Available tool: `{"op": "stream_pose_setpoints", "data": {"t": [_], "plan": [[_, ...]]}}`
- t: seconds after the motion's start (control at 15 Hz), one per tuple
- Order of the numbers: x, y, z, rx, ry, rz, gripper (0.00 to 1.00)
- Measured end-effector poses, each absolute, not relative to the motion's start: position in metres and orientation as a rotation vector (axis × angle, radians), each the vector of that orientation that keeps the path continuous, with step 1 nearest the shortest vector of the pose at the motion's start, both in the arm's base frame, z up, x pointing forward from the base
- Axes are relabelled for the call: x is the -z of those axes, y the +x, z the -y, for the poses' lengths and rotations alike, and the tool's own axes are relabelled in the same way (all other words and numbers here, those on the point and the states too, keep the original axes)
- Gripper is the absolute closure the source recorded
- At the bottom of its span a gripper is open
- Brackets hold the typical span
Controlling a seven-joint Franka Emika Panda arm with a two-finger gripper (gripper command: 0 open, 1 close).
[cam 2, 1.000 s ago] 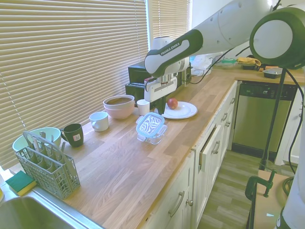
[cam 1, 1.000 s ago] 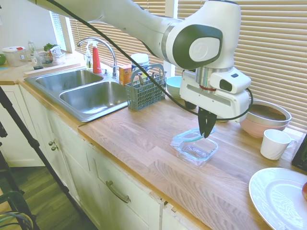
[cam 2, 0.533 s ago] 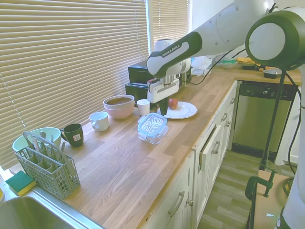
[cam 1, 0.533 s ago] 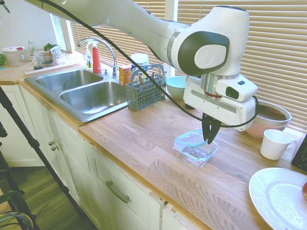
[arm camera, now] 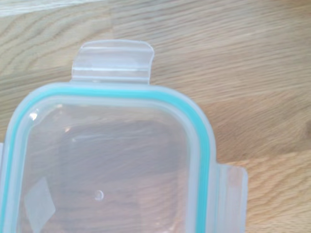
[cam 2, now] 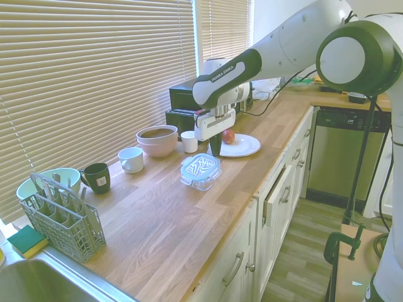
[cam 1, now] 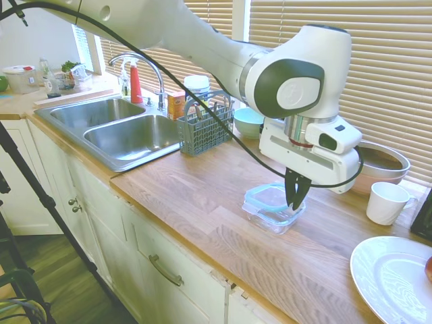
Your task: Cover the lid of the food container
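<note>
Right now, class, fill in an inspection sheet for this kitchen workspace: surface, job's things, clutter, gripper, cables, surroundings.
Surface: wooden countertop, dry and unmarked as far as seen.
Job's things: lid with a teal seal is held by the gripper just above the food container; its snap tabs stick outward.
Clutter: pink bowl, two white cups, dark green mug, white plate with a red fruit, teal bowl, grey cutlery basket.
Gripper: gripper points down at the lid's edge, fingers close together.
Cables: black cable runs along the arm.
Surroundings: double sink, closed window blinds, dishwasher.
</note>
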State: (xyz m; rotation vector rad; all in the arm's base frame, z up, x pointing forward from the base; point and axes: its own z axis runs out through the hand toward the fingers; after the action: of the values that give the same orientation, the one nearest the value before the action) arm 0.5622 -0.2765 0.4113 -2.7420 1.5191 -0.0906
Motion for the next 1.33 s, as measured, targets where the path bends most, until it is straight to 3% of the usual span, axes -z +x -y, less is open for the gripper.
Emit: {"op": "stream_pose_setpoints", "data": {"t": [0.13, 0.2, 1.33], "plan": [[-0.41, 0.561, 0.279, 0.088, -2.743, -1.52, 1.0], [-0.41, 0.56, 0.281, 0.086, -2.743, -1.522, 0.0], [-0.426, 0.566, 0.288, 0.147, -2.742, -1.524, 0.0]]}}
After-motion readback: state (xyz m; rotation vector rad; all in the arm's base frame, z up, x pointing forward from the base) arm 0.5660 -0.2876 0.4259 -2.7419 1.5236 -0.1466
